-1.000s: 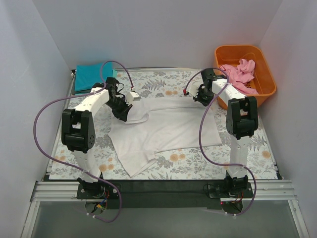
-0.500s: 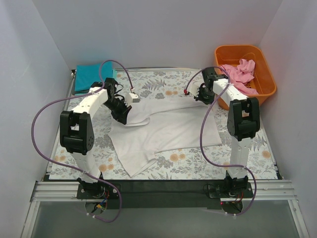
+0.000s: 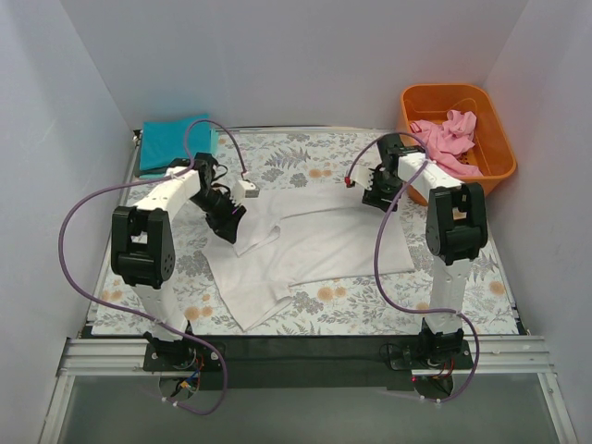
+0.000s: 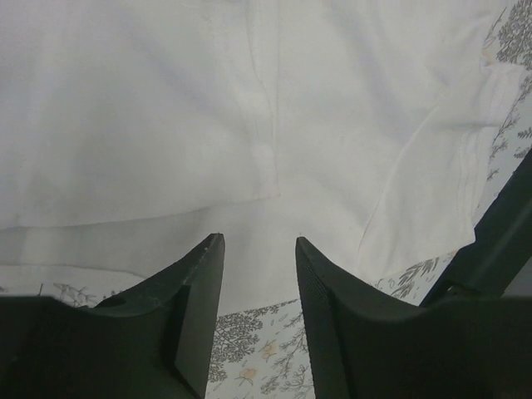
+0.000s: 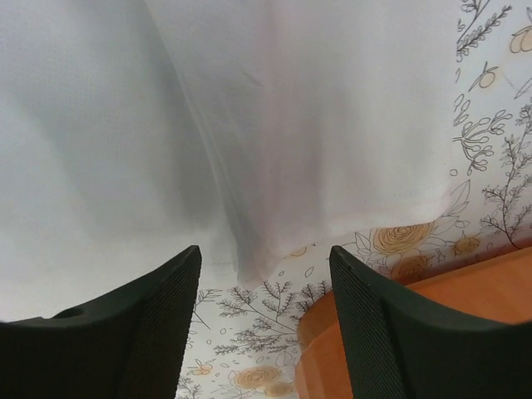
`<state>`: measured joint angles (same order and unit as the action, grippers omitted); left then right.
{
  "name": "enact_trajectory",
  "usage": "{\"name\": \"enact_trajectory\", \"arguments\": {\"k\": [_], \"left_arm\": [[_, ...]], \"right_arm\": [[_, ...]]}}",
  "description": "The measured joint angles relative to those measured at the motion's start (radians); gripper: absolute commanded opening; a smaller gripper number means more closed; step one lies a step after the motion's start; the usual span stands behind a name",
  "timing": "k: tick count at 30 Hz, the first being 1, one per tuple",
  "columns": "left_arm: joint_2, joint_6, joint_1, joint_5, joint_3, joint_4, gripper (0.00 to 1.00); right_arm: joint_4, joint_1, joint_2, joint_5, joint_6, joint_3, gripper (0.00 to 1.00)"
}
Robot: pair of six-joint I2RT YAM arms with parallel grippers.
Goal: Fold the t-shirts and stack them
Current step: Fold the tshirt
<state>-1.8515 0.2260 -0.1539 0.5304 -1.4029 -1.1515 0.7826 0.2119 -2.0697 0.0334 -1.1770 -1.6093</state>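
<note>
Limp, light white t-shirt point(image 3: 314, 242) wants pinching at hem corners; left gripper point(image 4: 258, 245) and right gripper point(image 5: 264, 253) both hang released, empty

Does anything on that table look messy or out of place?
Yes. The white t-shirt lies crooked in the middle, folds uneven, one corner trailing off at the near left. The pink t-shirt is bunched in the orange tub, while the teal t-shirt sits folded flat.
</note>
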Motion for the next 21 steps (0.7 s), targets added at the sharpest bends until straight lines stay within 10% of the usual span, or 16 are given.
{"name": "enact_trajectory", "arguments": {"k": [9,21], "left_arm": [[-0.030,-0.212,0.161,0.051,-0.146,0.182,0.42],[-0.192,-0.563,0.145,-0.128,-0.090,0.573,0.22]], "right_arm": [[0.002,0.005,-0.012,0.054,0.078,-0.201,0.31],[-0.101,0.037,-0.221,-0.064,0.215,-0.266,0.29]]}}
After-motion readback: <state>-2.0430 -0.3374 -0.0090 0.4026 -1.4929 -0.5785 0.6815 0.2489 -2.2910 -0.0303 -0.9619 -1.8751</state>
